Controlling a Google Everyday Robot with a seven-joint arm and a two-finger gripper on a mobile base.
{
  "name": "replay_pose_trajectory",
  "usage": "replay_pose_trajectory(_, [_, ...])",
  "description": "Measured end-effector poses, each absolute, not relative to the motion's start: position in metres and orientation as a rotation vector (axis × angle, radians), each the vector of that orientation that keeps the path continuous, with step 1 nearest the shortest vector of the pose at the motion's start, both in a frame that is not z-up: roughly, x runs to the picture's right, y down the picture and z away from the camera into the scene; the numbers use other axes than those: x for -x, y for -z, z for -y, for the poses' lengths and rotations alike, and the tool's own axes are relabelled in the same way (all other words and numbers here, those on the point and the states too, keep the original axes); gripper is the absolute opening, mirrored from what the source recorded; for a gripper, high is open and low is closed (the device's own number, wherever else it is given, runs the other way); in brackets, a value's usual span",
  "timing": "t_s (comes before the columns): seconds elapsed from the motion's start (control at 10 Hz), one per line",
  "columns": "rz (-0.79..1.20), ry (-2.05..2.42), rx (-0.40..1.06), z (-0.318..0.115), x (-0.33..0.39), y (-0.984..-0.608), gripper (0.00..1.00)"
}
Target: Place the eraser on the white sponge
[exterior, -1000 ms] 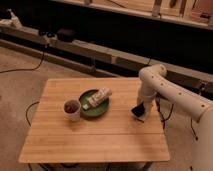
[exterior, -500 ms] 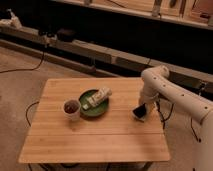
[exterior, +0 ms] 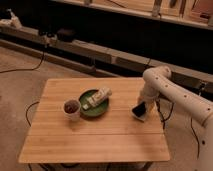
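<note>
At three o'clock on the light wooden table (exterior: pixel 90 135), we see the gripper (exterior: pixel 142 106) above the flat black rectangular eraser (exterior: pixel 139 109), which covers the pale whitish sponge (exterior: pixel 140 117). We cannot tell whether its fingers grip. The green round plate (exterior: pixel 85 111) sits near centre.

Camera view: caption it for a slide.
Arm's tool is above the black eraser on the white sponge near the wooden table's right edge.
</note>
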State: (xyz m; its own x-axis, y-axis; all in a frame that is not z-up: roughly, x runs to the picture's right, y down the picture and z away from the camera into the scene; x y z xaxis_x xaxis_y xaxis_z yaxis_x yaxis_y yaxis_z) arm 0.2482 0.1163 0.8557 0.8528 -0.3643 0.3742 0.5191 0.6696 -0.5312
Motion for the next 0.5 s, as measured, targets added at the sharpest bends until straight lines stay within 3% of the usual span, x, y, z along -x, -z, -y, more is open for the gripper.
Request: replay_pose_trajectory(0.5, [0.271, 0.537, 0.706, -0.1163, -0.2459, -0.844, 0.78])
